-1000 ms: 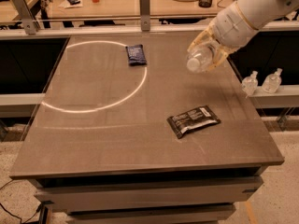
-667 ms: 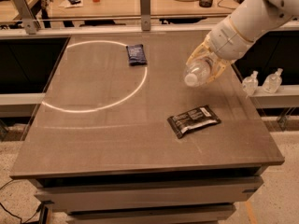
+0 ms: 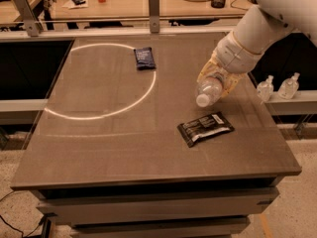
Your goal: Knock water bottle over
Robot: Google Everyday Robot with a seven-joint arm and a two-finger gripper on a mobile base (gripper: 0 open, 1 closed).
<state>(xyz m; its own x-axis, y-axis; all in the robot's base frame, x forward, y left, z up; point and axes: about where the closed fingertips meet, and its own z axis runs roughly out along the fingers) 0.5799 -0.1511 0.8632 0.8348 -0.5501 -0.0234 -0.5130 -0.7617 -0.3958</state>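
Low over the right side of the grey-brown tabletop [image 3: 99, 148], the white arm's yellowish two-finger gripper [image 3: 218, 82] clasps a clear ribbed plastic water bottle [image 3: 208, 91], tilted steeply with its white cap pointing down and to the left. A black foil snack packet [image 3: 205, 128] lies near it towards the front edge. A dark blue packet [image 3: 144, 58] rests well apart, on a thin white circle [image 3: 89, 115].

Brown rectangular work table [image 3: 99, 148] bearing a white painted ring [image 3: 154, 78]; pale wooden bench [image 3: 124, 4] behind; grey side ledge [image 3: 297, 103] at right; speckled light floor [image 3: 302, 207]; gripper [image 3: 215, 82] above the table's right part, clasping the tilted water bottle [image 3: 209, 89]
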